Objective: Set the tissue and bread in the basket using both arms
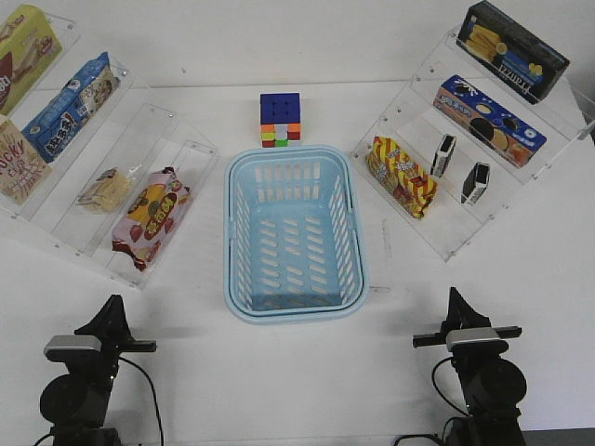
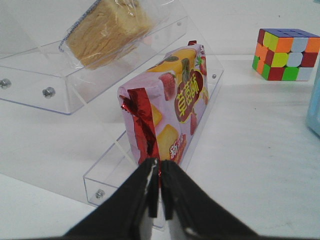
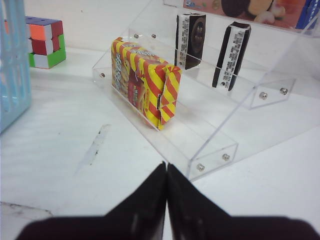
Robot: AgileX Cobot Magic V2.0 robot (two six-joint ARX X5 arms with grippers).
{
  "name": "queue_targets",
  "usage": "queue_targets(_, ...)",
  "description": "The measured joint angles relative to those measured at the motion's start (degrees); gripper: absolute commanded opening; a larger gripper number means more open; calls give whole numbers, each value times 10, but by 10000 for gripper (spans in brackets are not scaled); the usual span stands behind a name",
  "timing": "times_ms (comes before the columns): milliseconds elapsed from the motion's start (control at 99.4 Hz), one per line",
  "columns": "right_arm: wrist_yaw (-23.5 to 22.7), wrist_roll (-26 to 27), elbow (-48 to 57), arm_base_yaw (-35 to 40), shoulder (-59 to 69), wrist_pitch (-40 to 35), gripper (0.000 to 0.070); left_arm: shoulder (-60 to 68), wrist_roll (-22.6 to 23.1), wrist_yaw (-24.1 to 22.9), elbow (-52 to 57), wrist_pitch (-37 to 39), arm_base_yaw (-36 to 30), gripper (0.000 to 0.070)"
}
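Observation:
The light-blue basket (image 1: pixel 291 232) stands empty at the table's middle. The bread (image 1: pixel 103 190) in clear wrap lies on the left clear shelf; it also shows in the left wrist view (image 2: pixel 107 30). Two black tissue packs (image 1: pixel 443 155) (image 1: pixel 475 183) stand on edge on the right shelf, also in the right wrist view (image 3: pixel 190 41) (image 3: pixel 231 49). My left gripper (image 2: pixel 159 162) is shut and empty, near the front edge, facing the pink snack bag (image 2: pixel 167 107). My right gripper (image 3: pixel 166 166) is shut and empty, low before the right shelf's corner.
A puzzle cube (image 1: pixel 280 119) sits behind the basket. A red-and-yellow snack bag (image 1: pixel 401 176) leans on the right shelf's lowest step. Packaged snacks fill the upper steps of both shelves (image 1: pixel 65 105) (image 1: pixel 490 119). Both arm bases (image 1: pixel 85 351) (image 1: pixel 471 342) stand at the front edge.

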Motion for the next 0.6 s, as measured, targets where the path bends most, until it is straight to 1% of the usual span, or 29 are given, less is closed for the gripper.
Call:
queue_targets(141,-10,9,0,0,0,0,0,0,0,0,0,0,0,1)
queue_targets(262,-16,40,0,1,0,7,0,0,0,0,0,0,0,1)
queue_targets(322,-12,70,0,0,0,28,0,0,0,0,0,0,0,1)
queue_targets(412,-2,138,3,0,0,58,0,0,0,0,0,0,0,1)
queue_targets(493,12,189,29,1,3,19,0,0,0,0,0,0,0,1)
queue_targets(604,64,218,112,0,49,-52,0,0,0,0,0,0,0,1)
